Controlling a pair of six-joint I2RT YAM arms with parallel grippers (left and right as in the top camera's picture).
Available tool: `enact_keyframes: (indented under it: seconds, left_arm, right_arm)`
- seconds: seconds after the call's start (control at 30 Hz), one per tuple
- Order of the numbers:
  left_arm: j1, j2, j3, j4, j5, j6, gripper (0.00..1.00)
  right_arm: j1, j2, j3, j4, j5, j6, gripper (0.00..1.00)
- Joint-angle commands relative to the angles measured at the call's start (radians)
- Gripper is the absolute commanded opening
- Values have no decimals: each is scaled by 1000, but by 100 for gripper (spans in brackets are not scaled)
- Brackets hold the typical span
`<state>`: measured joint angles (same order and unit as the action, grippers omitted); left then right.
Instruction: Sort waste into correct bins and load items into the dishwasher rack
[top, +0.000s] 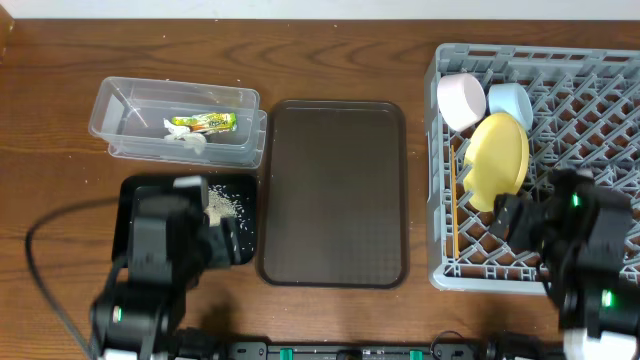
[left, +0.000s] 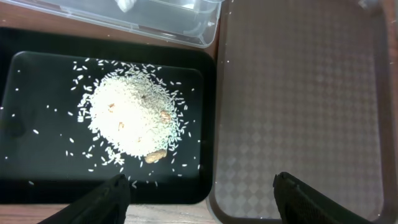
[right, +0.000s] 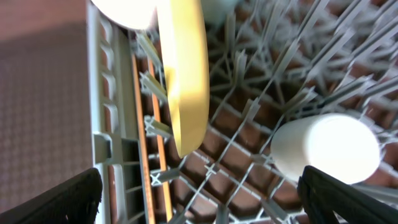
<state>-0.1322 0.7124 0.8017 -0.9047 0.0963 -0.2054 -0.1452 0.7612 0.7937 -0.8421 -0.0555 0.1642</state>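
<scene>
The grey dishwasher rack (top: 440, 180) at the right holds a white bowl (top: 460, 100), a light blue bowl (top: 510, 102), the yellow plate (top: 497, 158) on edge and two chopsticks (top: 458, 200). In the right wrist view the plate (right: 183, 74), chopsticks (right: 143, 143) and a pale cup (right: 326, 148) sit in the rack. My right gripper (right: 199, 196) is open and empty above the rack floor. The clear tub (top: 120, 105) holds the wrapper (top: 200, 123) and white scrap (top: 187, 139). Rice (left: 127, 118) lies in the black tray (left: 37, 168). My left gripper (left: 202, 199) is open and empty over that tray's near right corner.
The dark brown serving tray (top: 335, 190) lies between the black tray and the rack, with nothing on it. It also shows in the left wrist view (left: 298, 93). A black cable (top: 35, 270) loops from my left arm above the wood at the near left.
</scene>
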Motion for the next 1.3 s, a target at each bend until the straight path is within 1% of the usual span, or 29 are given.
enact_keyframes:
  seconds: [0.0, 0.1, 0.2, 0.77, 0.87, 1.07, 1.27]
  left_arm:
    - [-3, -113, -64, 14, -14, -3, 77]
    - [-3, -168, -68, 12, -14, -2, 77]
    - [-3, -180, -68, 9, -14, -2, 77]
    - [-3, -179, -68, 9, -14, -2, 77]
    - [-3, -179, -68, 9, -15, -2, 77]
    - [-3, -179, -68, 9, -14, -2, 77]
    - [-3, -179, -68, 9, -14, -2, 77]
  right_arm:
    - [12, -119, -56, 15, 13, 7, 99]
    - [12, -186, -66, -8, -5, 7, 99]
    - [12, -211, -66, -28, -5, 7, 99]
    - [12, -211, -67, -95, -5, 6, 99]
    - [12, -211, -67, -114, 56, -42, 99]
    - [17, -254, -84, -22, 55, -56, 99]
    - [66, -385, -204, 167, 55, -80, 99]
